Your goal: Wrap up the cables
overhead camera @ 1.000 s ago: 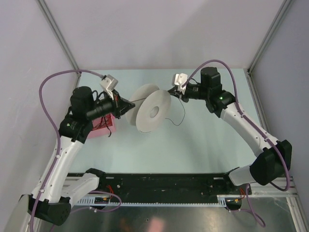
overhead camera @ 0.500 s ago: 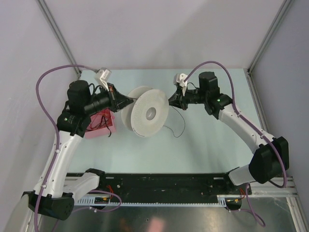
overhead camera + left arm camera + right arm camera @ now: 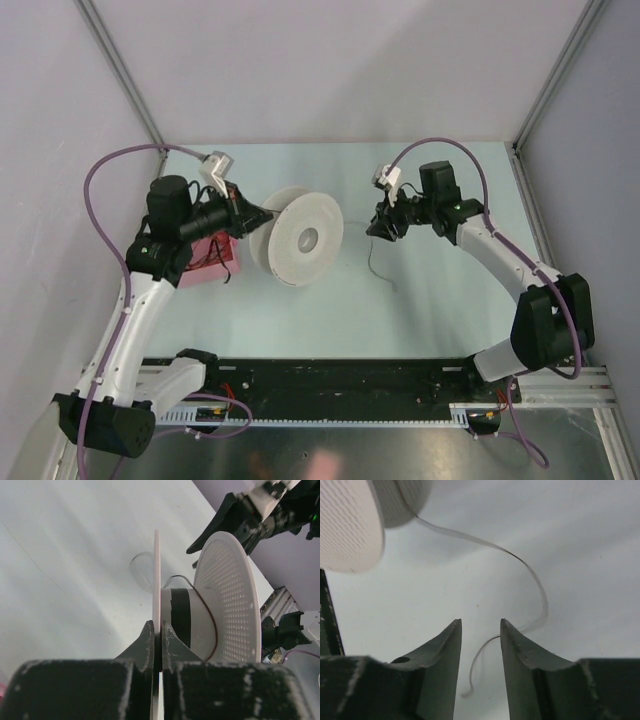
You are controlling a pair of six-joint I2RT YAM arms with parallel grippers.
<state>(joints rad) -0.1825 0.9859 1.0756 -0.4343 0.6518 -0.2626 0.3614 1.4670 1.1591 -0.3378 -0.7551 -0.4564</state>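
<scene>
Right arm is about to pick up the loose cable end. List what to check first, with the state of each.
1. Hold on the spool: ok, the left gripper is shut on its thin flange.
2. Ready to grasp: ok, the right gripper has its jaws apart and holds nothing.
3. Free end of the cable in sight: ok, it curls on the table, seen through the right gripper's gap.
4. Cable anchored: ok, a dark turn lies round the hub.
5. Cable taut from spool to right gripper: not ok, it runs slack.
6. Right gripper low enough to close on the strand: cannot tell.
</scene>
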